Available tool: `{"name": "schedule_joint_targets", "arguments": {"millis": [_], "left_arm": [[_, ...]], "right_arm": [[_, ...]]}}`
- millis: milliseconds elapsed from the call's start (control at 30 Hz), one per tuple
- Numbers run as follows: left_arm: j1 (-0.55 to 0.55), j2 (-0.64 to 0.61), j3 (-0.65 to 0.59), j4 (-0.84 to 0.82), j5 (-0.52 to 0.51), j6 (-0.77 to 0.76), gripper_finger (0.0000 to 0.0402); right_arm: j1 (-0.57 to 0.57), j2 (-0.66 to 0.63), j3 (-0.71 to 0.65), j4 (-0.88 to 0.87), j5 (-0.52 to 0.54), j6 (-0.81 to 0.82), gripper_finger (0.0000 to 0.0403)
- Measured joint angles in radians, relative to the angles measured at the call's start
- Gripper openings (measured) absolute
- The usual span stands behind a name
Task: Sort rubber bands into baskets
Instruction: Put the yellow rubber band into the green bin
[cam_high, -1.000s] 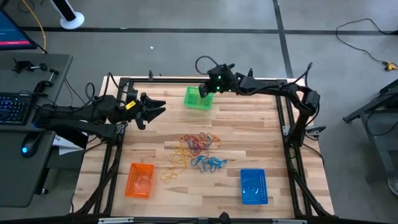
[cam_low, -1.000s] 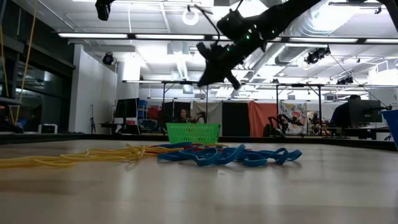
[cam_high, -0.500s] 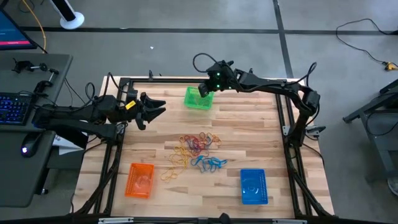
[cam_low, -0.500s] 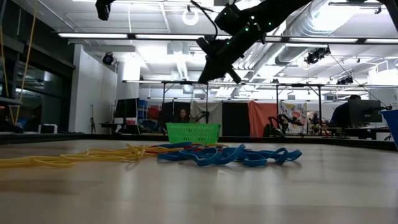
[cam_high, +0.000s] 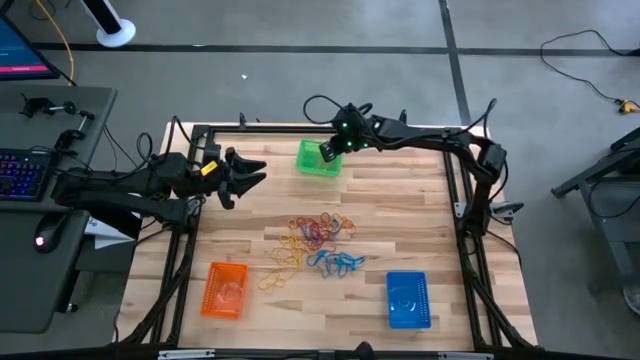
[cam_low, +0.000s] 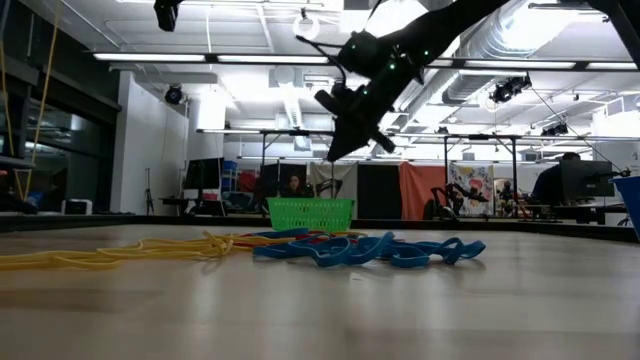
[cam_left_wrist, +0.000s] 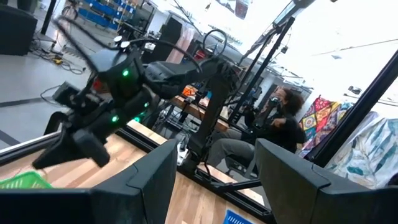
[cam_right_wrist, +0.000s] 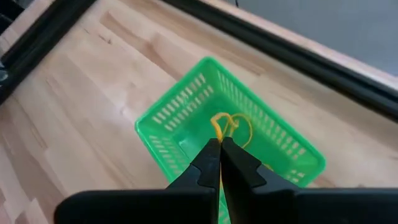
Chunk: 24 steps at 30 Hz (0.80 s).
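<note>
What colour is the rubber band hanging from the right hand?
Yellow; the rubber band shows best in the right wrist view, above the green basket.

- The high view looks straight down from well above, taking in the whole worktop (cam_high: 400, 230), both arms, all three baskets and the surrounding floor.
- The low view sits at worktop height, close to the rubber bands (cam_low: 330, 247), and faces level across them to the green basket (cam_low: 311, 213) and the room behind.
- The left wrist view faces across the worktop towards the other arm, past its own two fingers (cam_left_wrist: 149, 180), into the room where a person (cam_left_wrist: 273, 127) sits.
- The right wrist view points steeply down, close above the green basket, past the tips of the right hand (cam_right_wrist: 220, 152).
- The green basket shows in the high, low and right wrist views.
</note>
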Motion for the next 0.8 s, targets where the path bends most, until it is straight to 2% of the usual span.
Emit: {"name": "schedule_joint_targets", "arguments": {"millis": [100, 200, 333, 433, 533, 633, 800], "left_arm": [[0.000, 0.000, 0.000, 0.005, 0.000, 0.000, 0.0209], [0.000, 0.000, 0.000, 0.012, 0.000, 0.002, 0.0209], [0.000, 0.000, 0.000, 0.012, 0.000, 0.008, 0.0209], [0.000, 0.000, 0.000, 0.009, 0.000, 0.008, 0.0209], [0.000, 0.000, 0.000, 0.001, 0.000, -0.035, 0.0209], [0.000, 0.020, 0.000, -0.094, 0.037, -0.120, 0.0209], [-0.011, 0.148, -0.001, -0.341, 0.234, -0.219, 0.0209]], "right_arm": [[0.010, 0.016, 0.000, 0.001, -0.016, -0.016, 0.0006], [0.013, 0.018, 0.000, -0.001, -0.044, -0.046, 0.0039], [0.011, 0.018, 0.016, -0.053, -0.028, -0.064, 0.0127], [0.010, 0.018, 0.041, -0.068, 0.029, -0.065, 0.0197], [-0.001, 0.016, 0.101, -0.137, -0.061, -0.087, 0.0247], [0.000, 0.010, 0.202, -0.277, -0.131, -0.133, 0.0263], [0.064, 0.007, 0.322, -0.589, -0.120, -0.238, 0.0265]]}}
